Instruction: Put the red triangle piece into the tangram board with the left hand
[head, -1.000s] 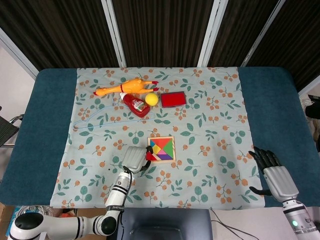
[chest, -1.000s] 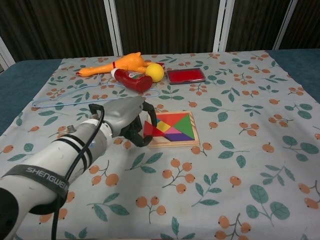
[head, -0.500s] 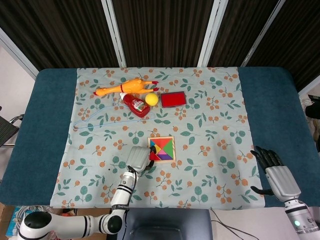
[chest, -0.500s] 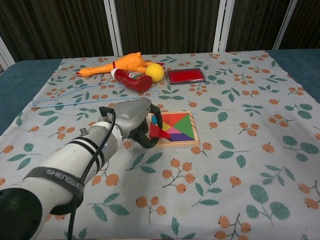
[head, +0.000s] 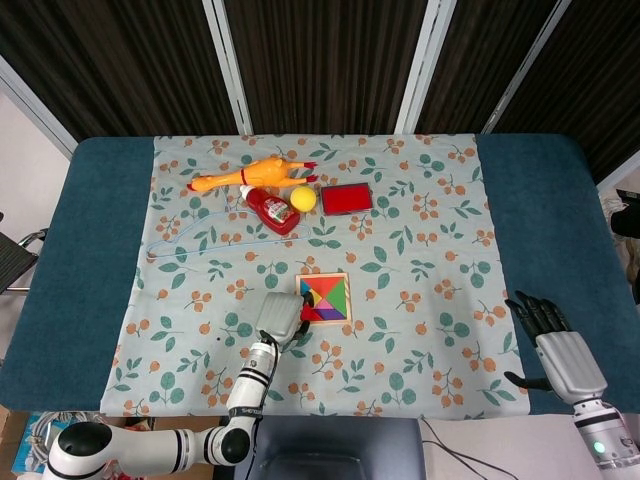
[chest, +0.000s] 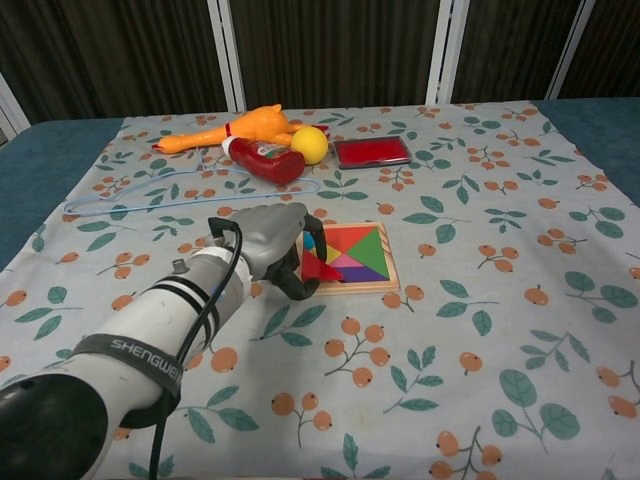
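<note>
The tangram board (head: 327, 298) (chest: 355, 255) lies on the flowered cloth near the table's middle, filled with coloured pieces. My left hand (head: 279, 318) (chest: 272, 238) is at the board's left edge and pinches the red triangle piece (chest: 318, 266), which sits over the board's near left corner, tilted. In the head view the piece shows only as a red sliver (head: 303, 299) beside the hand. My right hand (head: 553, 345) is held above the table's near right edge, fingers spread, holding nothing; the chest view does not show it.
At the back lie a rubber chicken (head: 250, 175) (chest: 232, 130), a red ketchup bottle (head: 271, 209) (chest: 265, 160), a yellow ball (head: 303, 198) (chest: 310, 145) and a red flat box (head: 346, 198) (chest: 371, 151). A thin blue cord (head: 195, 240) (chest: 120, 200) loops at the left.
My left hand has moved right toward the board, carrying the red triangle from beside the left edge to over the board's near left corner. The right hand stayed put.
</note>
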